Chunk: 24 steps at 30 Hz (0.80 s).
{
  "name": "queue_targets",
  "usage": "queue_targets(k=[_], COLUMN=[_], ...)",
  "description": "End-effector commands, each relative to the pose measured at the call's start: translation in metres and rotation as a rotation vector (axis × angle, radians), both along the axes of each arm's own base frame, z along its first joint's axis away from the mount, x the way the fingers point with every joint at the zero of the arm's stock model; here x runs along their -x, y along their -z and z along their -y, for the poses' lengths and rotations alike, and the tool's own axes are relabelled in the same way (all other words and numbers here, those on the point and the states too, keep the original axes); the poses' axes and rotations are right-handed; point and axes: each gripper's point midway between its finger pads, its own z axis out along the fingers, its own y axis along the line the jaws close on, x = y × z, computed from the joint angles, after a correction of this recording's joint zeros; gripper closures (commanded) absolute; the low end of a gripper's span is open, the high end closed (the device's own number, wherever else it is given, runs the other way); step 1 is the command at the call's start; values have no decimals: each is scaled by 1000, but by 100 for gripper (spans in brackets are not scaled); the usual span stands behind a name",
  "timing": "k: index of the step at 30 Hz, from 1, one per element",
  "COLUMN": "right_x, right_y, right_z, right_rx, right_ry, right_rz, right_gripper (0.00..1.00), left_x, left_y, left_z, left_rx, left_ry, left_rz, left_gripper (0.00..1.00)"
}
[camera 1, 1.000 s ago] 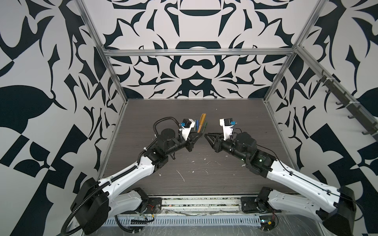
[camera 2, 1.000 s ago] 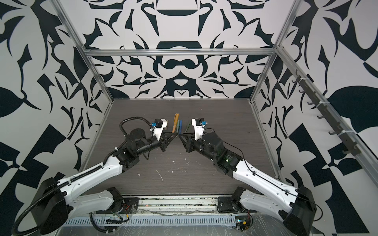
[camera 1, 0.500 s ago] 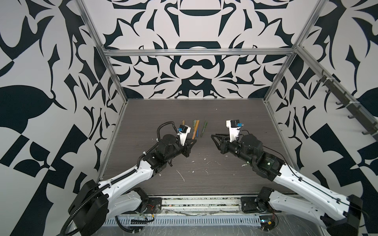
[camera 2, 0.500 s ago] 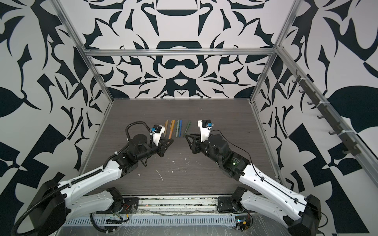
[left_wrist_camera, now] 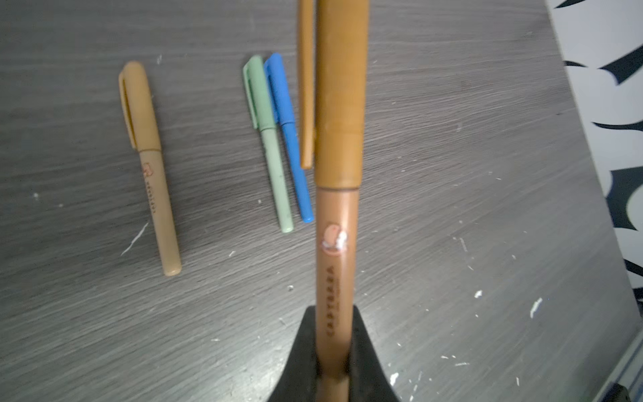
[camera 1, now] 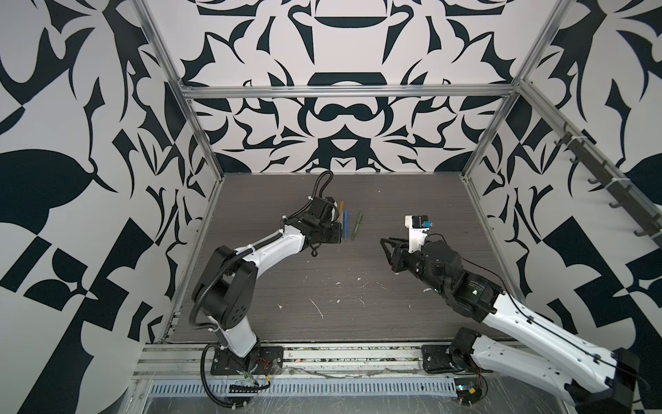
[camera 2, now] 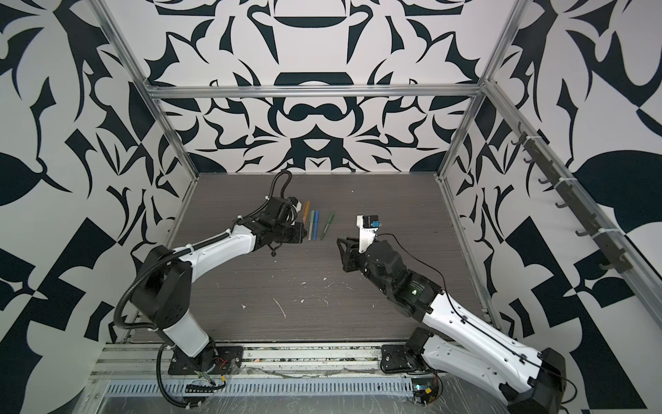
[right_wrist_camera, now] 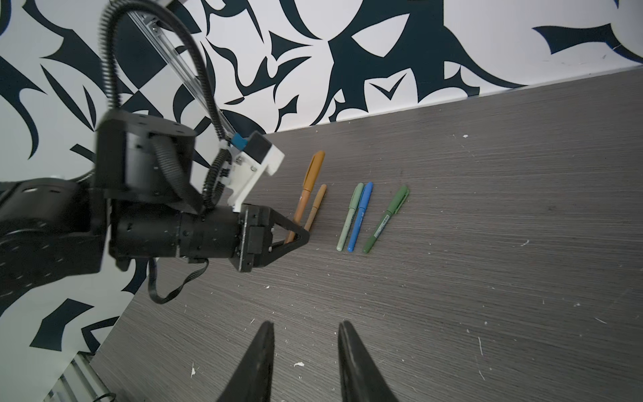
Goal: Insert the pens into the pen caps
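Observation:
My left gripper [left_wrist_camera: 334, 313] is shut on the barrel of the orange-brown pen [left_wrist_camera: 335, 261], which wears its orange-brown pen cap [left_wrist_camera: 341, 104]. In the right wrist view the left gripper [right_wrist_camera: 299, 240] holds this pen [right_wrist_camera: 308, 188] low over the table beside the tan pen [right_wrist_camera: 315, 209]. The pale green pen [right_wrist_camera: 349, 217], blue pen [right_wrist_camera: 360, 215] and dark green pen [right_wrist_camera: 386, 219] lie in a row, all capped. My right gripper [right_wrist_camera: 305, 323] stands open and empty, apart from the row, to the right in both top views [camera 1: 382, 242] [camera 2: 338, 241].
The dark wood-grain table [camera 1: 358, 304] carries white scratch marks and flecks near the middle. Patterned walls with metal frame posts [camera 1: 200, 143] enclose the table on three sides. The left arm's cable loop [camera 2: 283, 182] rises behind its wrist.
The two grippers were raised and close together at the middle. Now the left one has dropped back to the row of pens with the orange-brown pen, and the right one has drawn away to the right.

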Motion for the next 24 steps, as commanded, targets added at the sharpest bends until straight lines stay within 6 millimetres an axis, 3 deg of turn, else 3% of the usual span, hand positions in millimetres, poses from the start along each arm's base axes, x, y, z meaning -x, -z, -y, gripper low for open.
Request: queue_targets(k=[1, 7, 13, 24], right_x=[1, 5, 10, 9], right_y=[-4, -6, 0, 2], right_z=[7, 22, 30, 30], right_rx=[-10, 11, -5, -2], right_ry=[26, 59, 79, 83], right_rz=[7, 24, 18, 8], right_gripper=[66, 66, 65, 65], left_x=[-1, -24, -28, -33], left_y=[13, 39, 63, 67], left_z=[-9, -17, -15, -5], left_rx=[-1, -26, -82, -53], left_ry=[-72, -102, -69, -60], left_rz=[-148, -264, -351, -377], left_gripper=[100, 100, 97, 90])
